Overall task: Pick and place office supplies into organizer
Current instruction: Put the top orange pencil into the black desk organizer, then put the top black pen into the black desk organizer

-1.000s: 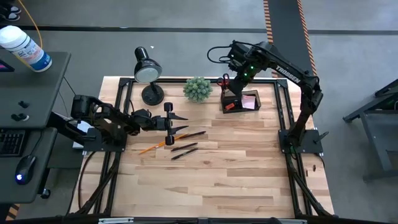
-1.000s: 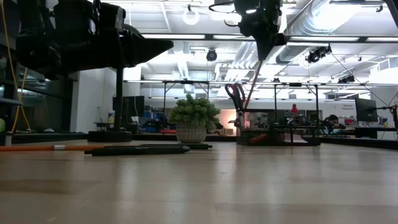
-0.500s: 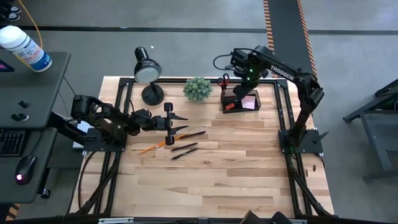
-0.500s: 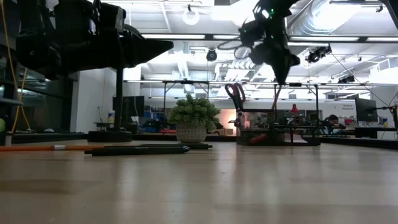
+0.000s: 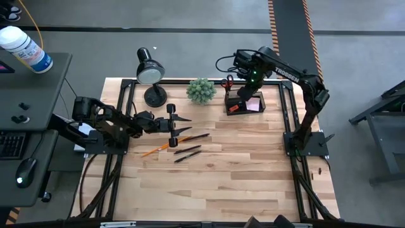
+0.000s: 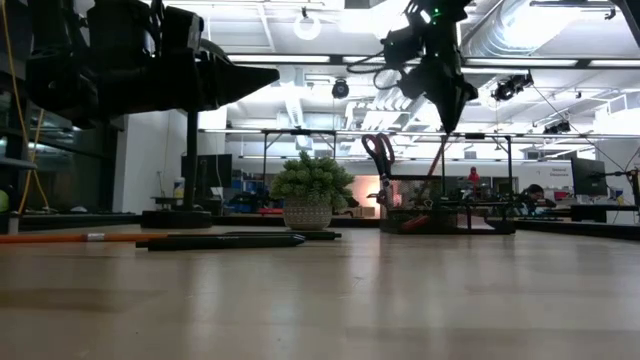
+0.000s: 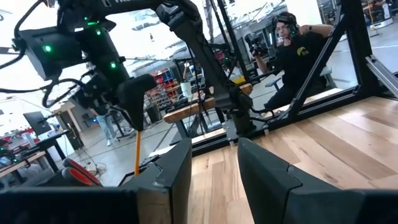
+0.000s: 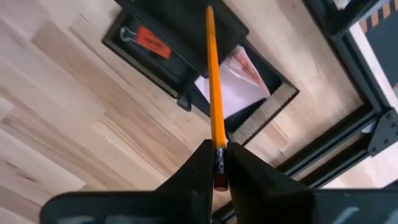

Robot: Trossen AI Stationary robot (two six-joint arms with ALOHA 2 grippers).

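Pencil [image 8: 214, 93] is pinched at its eraser end between the right gripper [image 8: 216, 163] fingers, point aimed down at the black organizer [image 8: 186, 37], which sits near the tabletop's far edge, toward the right corner. Right wrist view shows the tip over the organizer's dark taller section; pink sticky-note pad [image 8: 233, 87] lies in the tray beside it, small red binder clip in the low front tray. Red-handled scissors [image 5: 228, 82] already stand upright in the organizer.

Step in hand, by my read: drop the pencil into the cup section. To do it well: keep the shaft near vertical, centre the tip over the cup mouth, not the sticky-pad tray, lower till the tip is inside the walls, then let go; releasing high risks a bounce out. Watch the scissor handles alongside.

Left gripper [image 5: 178, 124] hangs w/ jaws part open, empty, over the remaining pencil [image 5: 159, 147] and black pens [image 5: 187, 152] near the left edge.
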